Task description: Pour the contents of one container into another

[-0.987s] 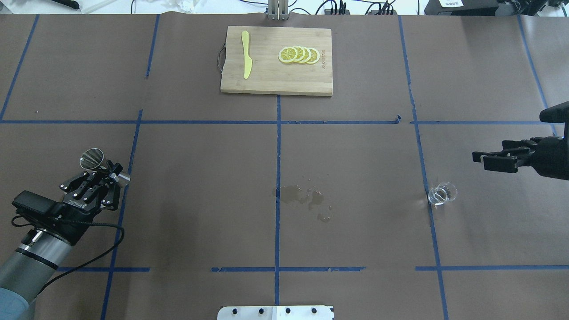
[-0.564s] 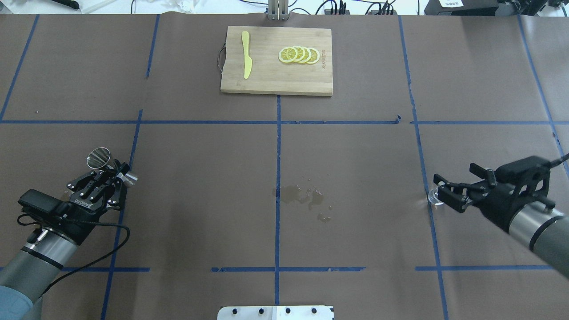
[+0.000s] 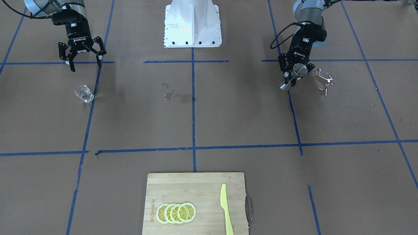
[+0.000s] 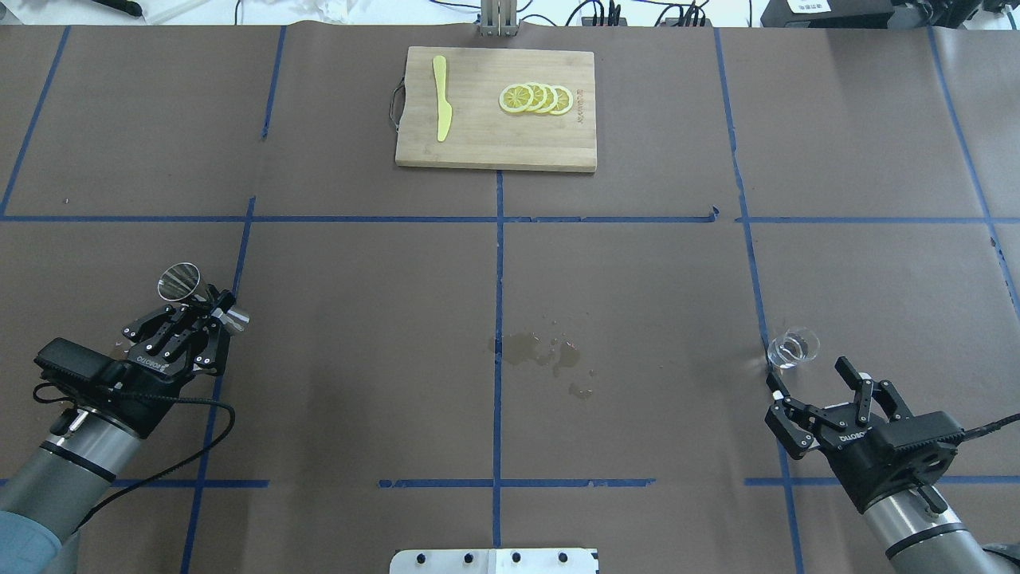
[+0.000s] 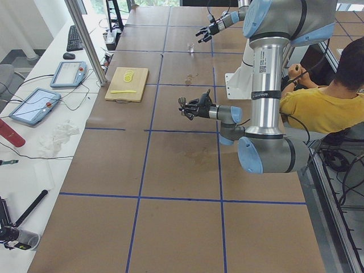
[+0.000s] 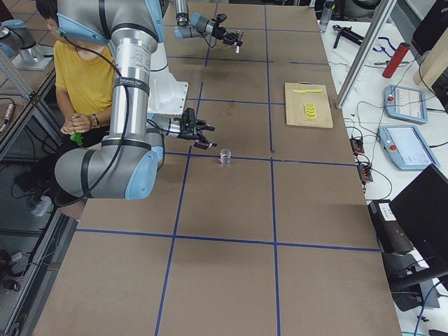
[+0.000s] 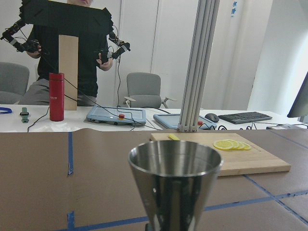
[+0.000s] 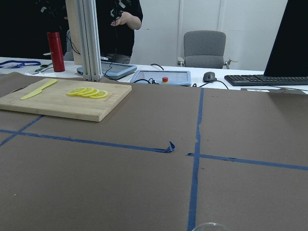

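Left end effector (image 4: 210, 306) around jigger (image 4: 178, 281); right one (image 4: 806, 371) splayed.

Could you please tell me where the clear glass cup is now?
In the overhead view the glass cup stands upright at the right, beside a blue tape line, just ahead of the open right gripper.

Observed left gripper (image 5: 191, 107) on the near arm, closed around silver jigger (image 5: 182, 102) over the brown table (image 5: 170, 170). Noted right gripper (image 5: 203, 34) far off, fingers apart, near glass cup (image 5: 190, 49). Recorded cutting board (image 5: 137, 85) bearing lemon slices (image 5: 128, 74) and yellow knife (image 5: 122, 91). Logged seated person (image 5: 324, 108) in yellow shirt at right edge.
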Tool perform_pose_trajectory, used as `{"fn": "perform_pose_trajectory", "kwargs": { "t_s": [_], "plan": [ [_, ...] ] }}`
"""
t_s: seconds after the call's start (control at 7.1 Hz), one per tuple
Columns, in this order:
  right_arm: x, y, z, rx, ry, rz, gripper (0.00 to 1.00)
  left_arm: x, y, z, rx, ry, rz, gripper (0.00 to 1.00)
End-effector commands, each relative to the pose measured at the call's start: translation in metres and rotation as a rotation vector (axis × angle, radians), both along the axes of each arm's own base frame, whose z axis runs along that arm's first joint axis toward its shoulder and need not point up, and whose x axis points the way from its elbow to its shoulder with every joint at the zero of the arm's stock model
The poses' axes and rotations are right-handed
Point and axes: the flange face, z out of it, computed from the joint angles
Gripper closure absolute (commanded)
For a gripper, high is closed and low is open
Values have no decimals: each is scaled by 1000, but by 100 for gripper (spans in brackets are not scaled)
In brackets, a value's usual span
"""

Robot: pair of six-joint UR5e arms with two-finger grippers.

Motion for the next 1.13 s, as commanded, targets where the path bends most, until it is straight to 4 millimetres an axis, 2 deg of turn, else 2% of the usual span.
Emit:
{"fn": "perform_pose_trajectory", "kwargs": {
  "t_s": [0.0, 0.14, 0.28, 0.99],
  "plan": [
    [-12, 6, 24, 9, -32, 46, 3, 0, 0, 0, 0, 2, 0, 100],
    [-24, 7, 44, 27, 1, 62, 3, 0, 0, -1, 0, 5, 0, 100],
    [-38, 9, 38, 24, -20, 62, 1, 0, 0, -2, 0, 8, -1, 100],
    [-41, 7, 57, 18, 15, 55, 1, -2, 0, -5, 2, 18, -3, 100]
  ]
}}
